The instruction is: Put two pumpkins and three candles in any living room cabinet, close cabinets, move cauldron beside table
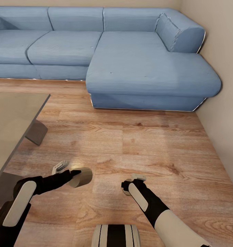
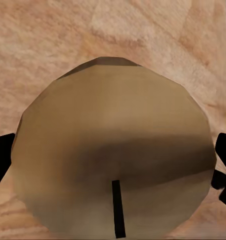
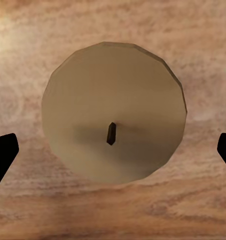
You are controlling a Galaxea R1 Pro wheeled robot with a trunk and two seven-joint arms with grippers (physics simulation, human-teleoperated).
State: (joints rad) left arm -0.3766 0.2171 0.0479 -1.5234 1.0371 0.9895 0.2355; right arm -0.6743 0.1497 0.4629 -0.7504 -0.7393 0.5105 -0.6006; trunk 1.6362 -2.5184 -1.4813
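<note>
Head view: a blue corner sofa [image 1: 130, 58] fills the upper part of the frame, standing on a wooden floor [image 1: 137, 144]. At the left edge a grey bench [image 1: 13, 127] juts in, its dark leg under the corner. At lower left the left gripper [image 1: 75, 174] holds a tan candle [image 1: 81, 177] tipped on its side above the floor, the fingers clamped on it. At lower centre the right gripper [image 1: 131, 187] points down at the floor, and its fingers cannot be made out here; a pale edge just beside it may be a second candle, but I cannot tell. A white and black part of the robot's trunk [image 1: 116, 236] shows at the bottom edge

Left wrist view: the candle [image 2: 113, 155] shows its flat top and dark wick, with black fingers [image 2: 2, 155] touching it at both side edges

Right wrist view: another candle [image 3: 114, 131] stands upright on the floor, centre frame. The black fingers [image 3: 2, 155] sit apart at the lower corners, clear of the candle
</note>
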